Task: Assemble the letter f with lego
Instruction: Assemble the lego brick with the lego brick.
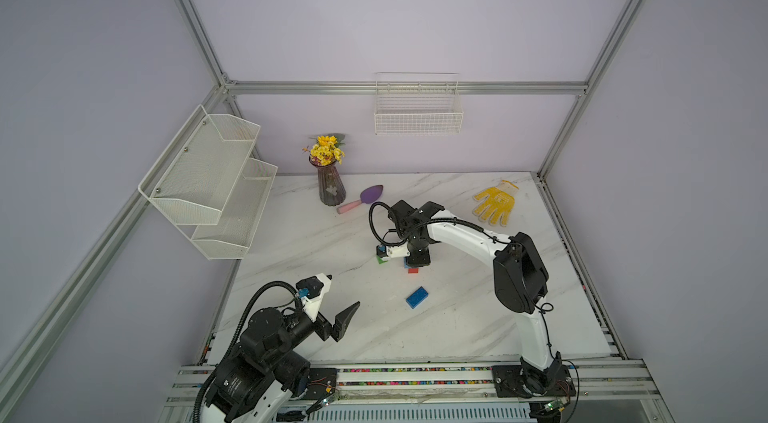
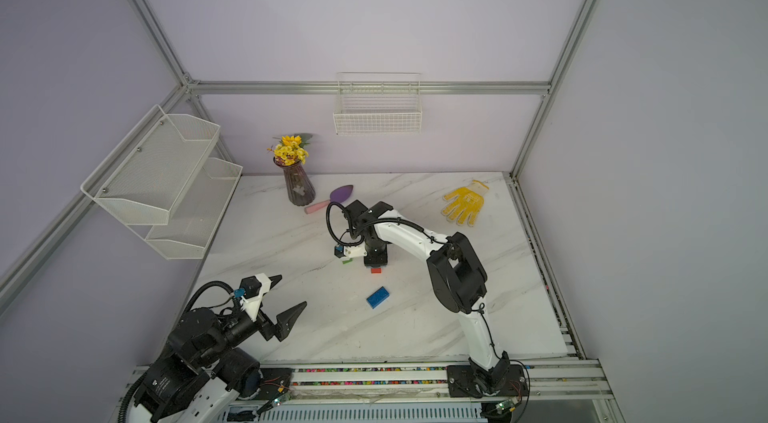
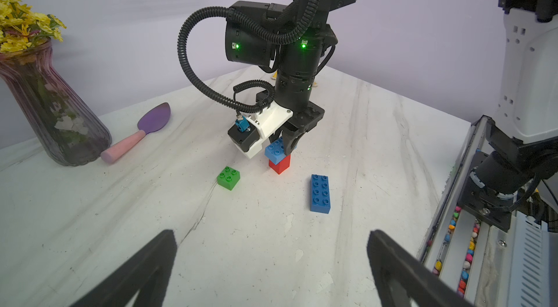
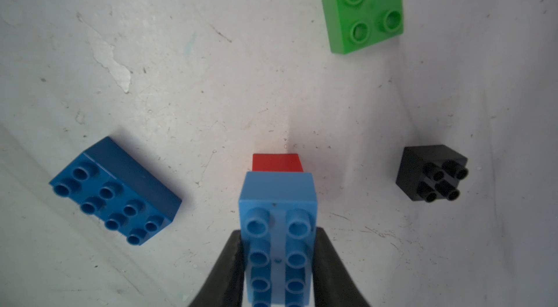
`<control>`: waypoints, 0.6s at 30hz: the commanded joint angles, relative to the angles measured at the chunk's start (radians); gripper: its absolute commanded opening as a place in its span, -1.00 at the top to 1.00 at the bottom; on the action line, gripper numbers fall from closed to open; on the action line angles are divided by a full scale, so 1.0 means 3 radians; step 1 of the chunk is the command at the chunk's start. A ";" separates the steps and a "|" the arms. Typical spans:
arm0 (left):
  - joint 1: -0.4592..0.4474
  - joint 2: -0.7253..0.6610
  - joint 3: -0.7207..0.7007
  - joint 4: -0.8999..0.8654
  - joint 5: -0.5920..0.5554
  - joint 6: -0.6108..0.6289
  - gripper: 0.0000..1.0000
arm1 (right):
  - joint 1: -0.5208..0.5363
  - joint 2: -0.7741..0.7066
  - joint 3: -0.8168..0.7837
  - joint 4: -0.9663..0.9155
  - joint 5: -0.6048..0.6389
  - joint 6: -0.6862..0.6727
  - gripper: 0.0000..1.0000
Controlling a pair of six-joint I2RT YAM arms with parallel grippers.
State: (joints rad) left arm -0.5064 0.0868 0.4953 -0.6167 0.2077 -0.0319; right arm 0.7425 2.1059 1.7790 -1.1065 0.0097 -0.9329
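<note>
Grip of right gripper [image 4: 279, 231] on light blue brick [image 4: 277, 215]: black fingers [image 4: 226, 266] clamped against both long sides, studs up toward the wrist camera. Rests with one end on top of red brick [image 4: 277, 163], the remainder jutting sideways between the fingers; cannot tell whether pressed fully home. Stands on marble table [image 1: 291, 242] near its middle, largely hidden under the right wrist in both top views.

Three other bricks loose on the tabletop, none touching the red brick. Just beside it on the left arm's side, green brick [image 3: 228, 177], studs up. Near it on another side, black brick [image 4: 430, 172], visible only from the right wrist. Well apart and nearer the robot bases, dark blue brick [image 1: 417, 297], flat, studs up.

Jaws of left gripper [image 3: 270, 233] spread wide, nothing between them; held above the table's near left corner, aimed toward the bricks.

Along the far edge, vase of yellow flowers [image 1: 331, 188], purple trowel [image 1: 361, 198], yellow glove [image 1: 494, 202].
</note>
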 commanded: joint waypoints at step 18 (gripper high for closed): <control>-0.0018 0.0023 -0.0029 0.0082 0.0020 0.0101 -1.00 | -0.0095 0.0118 -0.0270 0.0037 -0.0165 -0.0050 1.00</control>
State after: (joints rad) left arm -0.5064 0.0868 0.4953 -0.6167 0.2077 -0.0319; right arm 0.7261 2.1014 1.7538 -1.0767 -0.0139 -0.9398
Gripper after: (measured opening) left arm 0.997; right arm 0.349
